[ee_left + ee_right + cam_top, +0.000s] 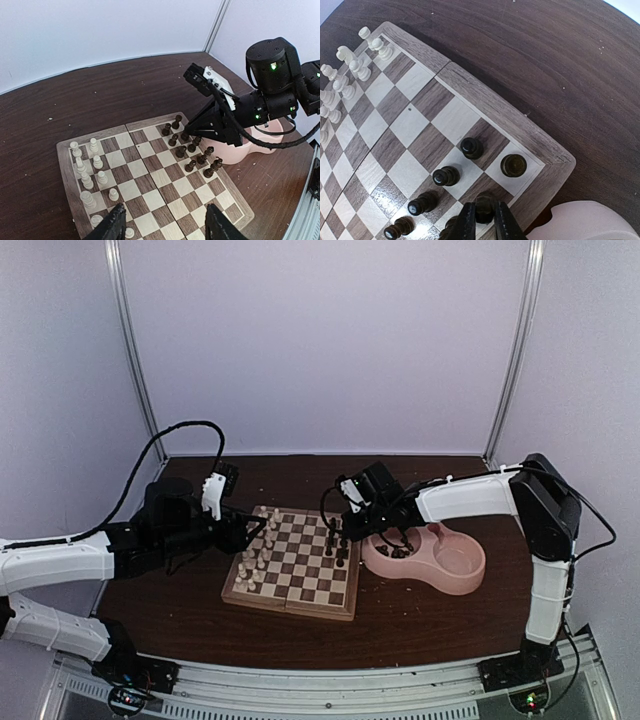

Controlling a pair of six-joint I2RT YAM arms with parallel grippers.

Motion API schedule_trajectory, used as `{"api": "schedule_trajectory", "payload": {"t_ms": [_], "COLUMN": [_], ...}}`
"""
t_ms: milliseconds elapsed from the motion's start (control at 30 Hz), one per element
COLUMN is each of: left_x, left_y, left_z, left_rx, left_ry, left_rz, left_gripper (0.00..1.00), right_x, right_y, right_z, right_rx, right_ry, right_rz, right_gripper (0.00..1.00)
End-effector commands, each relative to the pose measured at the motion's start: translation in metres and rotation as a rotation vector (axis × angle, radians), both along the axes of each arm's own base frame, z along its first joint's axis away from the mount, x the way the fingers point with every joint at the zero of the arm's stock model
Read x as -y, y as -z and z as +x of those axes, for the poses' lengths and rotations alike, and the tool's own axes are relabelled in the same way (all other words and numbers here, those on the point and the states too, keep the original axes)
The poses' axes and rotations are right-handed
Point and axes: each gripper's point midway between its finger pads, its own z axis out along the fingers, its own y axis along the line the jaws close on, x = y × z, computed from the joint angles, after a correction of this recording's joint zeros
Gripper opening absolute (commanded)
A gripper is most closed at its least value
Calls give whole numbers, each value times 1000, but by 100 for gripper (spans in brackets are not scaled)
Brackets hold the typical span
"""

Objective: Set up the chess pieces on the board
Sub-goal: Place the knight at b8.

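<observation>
The board (285, 606) lies flat on the surface (420, 625), its fold seam running away from the arms. The cream pieces (252, 562) stand upright along its left side and the dark pieces (337, 545) along its right, near the pink double bowl (455, 565). The right claw (483, 210) is closed on one dark piece (484, 203), its long axis vertical, at the board's right edge. The left claw (165, 212) gapes wide over the cream side, holding nothing.

The surface (420, 625) is dark brown wood. A square board (290, 606) with light and dark squares lies flat on it, near the middle. A pink double bowl (450, 586) sits on the wood too, just beside the board's right edge.
</observation>
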Motion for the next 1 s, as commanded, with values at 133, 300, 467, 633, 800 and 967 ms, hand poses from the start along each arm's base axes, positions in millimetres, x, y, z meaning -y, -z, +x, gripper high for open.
{"api": "schedule_trajectory", "payload": {"t_ms": [133, 300, 467, 633, 800, 967], "left_x": [5, 5, 5, 5, 5, 5], "left_y": [-12, -13, -12, -12, -13, -12], "left_z": [2, 1, 1, 2, 1, 2], "left_rx": [37, 39, 37, 36, 39, 37], "left_ry": [14, 14, 14, 14, 14, 14], "left_rz": [-35, -36, -35, -35, -36, -35], "left_gripper": [54, 55, 55, 55, 55, 55], "right_x": [-2, -2, -2, -2, 0, 0], "right_y": [-18, -20, -23, -26, -38, -43], "right_z": [7, 6, 6, 5, 4, 3], "right_rx": [27, 30, 34, 40, 62, 70], "right_ry": [6, 4, 4, 3, 1, -2], "right_rz": [32, 37, 42, 46, 59, 69], "right_gripper": [20, 22, 23, 23, 25, 26]}}
